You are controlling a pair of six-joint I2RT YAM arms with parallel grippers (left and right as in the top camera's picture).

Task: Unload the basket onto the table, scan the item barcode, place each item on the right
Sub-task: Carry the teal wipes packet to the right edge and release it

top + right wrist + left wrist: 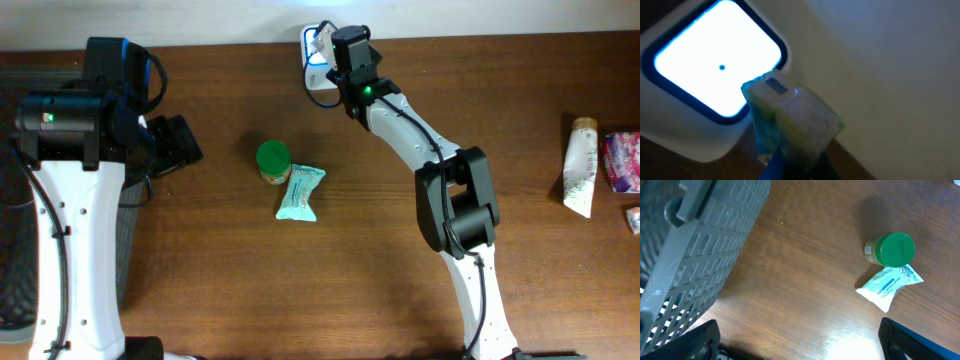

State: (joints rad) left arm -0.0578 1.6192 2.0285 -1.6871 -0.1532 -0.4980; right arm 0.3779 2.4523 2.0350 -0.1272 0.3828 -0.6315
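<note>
A dark brown wooden table with a dull sheen runs up to a pale wall at its far edge. A white scanner sits there, its rounded square window glowing blue-white. The right gripper is clamped shut on the low end of a small clear-wrapped packet with yellow-green contents and holds it just in front of the scanner at the far middle of the table. The packet's long axis runs from the fingers up toward the window, leaning a little to the left, and its free end overlaps the window's lower right corner; I cannot tell whether they touch. At the left, the left gripper hangs above the table with its fingers spread wide and nothing between them, beside a grey slotted basket. Mid-table stands a green-lidded jar, touching a teal pouch on its near side. A pale tube and a pink packet lie at the far right.
</note>
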